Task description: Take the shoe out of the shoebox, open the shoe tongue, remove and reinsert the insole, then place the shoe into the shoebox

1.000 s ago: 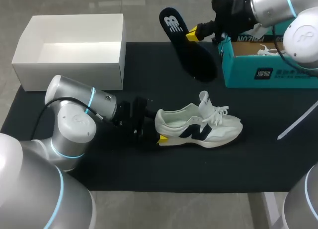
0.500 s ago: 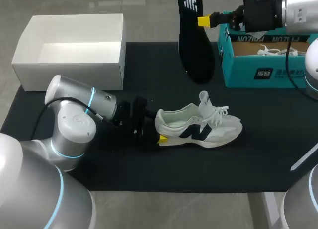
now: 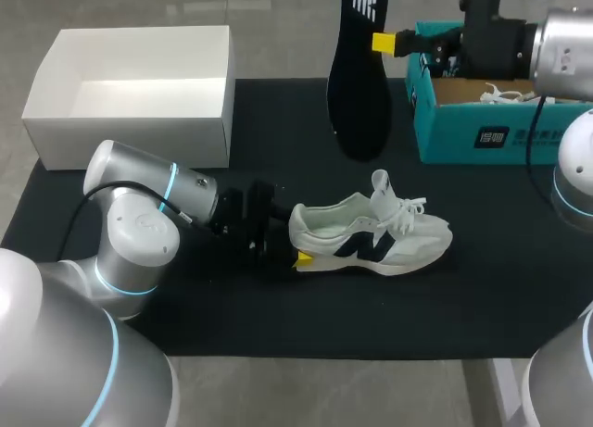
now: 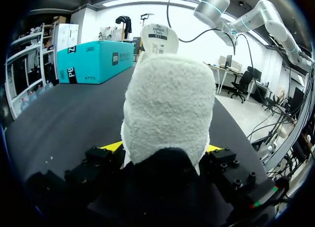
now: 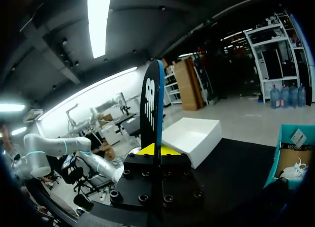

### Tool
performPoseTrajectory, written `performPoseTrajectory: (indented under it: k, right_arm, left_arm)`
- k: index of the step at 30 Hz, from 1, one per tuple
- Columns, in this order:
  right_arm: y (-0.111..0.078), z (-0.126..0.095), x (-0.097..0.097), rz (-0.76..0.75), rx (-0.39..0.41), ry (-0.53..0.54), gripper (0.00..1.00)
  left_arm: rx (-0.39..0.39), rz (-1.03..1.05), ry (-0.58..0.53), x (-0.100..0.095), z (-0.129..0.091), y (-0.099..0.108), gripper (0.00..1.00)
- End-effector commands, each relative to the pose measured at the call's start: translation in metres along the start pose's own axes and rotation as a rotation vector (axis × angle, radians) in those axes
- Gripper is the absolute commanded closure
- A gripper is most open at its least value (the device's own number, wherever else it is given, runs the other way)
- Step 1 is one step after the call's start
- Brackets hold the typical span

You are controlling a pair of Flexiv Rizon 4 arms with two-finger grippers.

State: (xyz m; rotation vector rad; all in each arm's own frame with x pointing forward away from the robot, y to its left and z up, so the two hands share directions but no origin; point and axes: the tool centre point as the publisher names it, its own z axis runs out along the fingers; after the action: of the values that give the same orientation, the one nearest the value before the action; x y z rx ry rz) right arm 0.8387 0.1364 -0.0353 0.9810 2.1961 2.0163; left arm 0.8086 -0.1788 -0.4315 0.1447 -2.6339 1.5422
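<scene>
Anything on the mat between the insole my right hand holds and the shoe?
Nothing. In the head view only bare black mat separates the insole from the shoe. The right hand holds the insole upright, above the mat.

Shoe [image 3: 371, 232]: white with a dark side mark, upright on its sole near the centre of the dark table [image 3: 278, 316]; heel toward 9 o'clock, toe toward 3 o'clock, tongue standing up.
Left tool [image 3: 298, 246]: in from 8 o'clock, at the shoe's heel; one yellow tip visible at the heel's near side.
Insole [image 3: 359, 94]: black, at 12 o'clock, long axis running 12 to 6, white logo at the far end; near end apart from the shoe.
Right tool [image 3: 378, 43]: in from 2 o'clock, pointing toward 9 o'clock, yellow tip against the insole's far half.
Teal shoebox [image 3: 473, 135]: at 2 o'clock, open, white laces [image 3: 505, 95] inside.
White box [image 3: 139, 84]: at 10 o'clock, open on top.
</scene>
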Motion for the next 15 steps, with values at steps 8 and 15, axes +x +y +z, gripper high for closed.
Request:
performPoseTrajectory:
  k: [8,15]
  right_arm:
    - [-0.020,-0.007,0.023,0.026,0.078,0.098,1.00]
    - [-0.029,-0.023,0.052,0.045,0.140,0.091,1.00]
  left_arm:
    - [-0.001,0.000,0.001,-0.001,0.002,0.001,1.00]
    - [-0.001,0.000,0.001,-0.001,0.002,0.001,1.00]
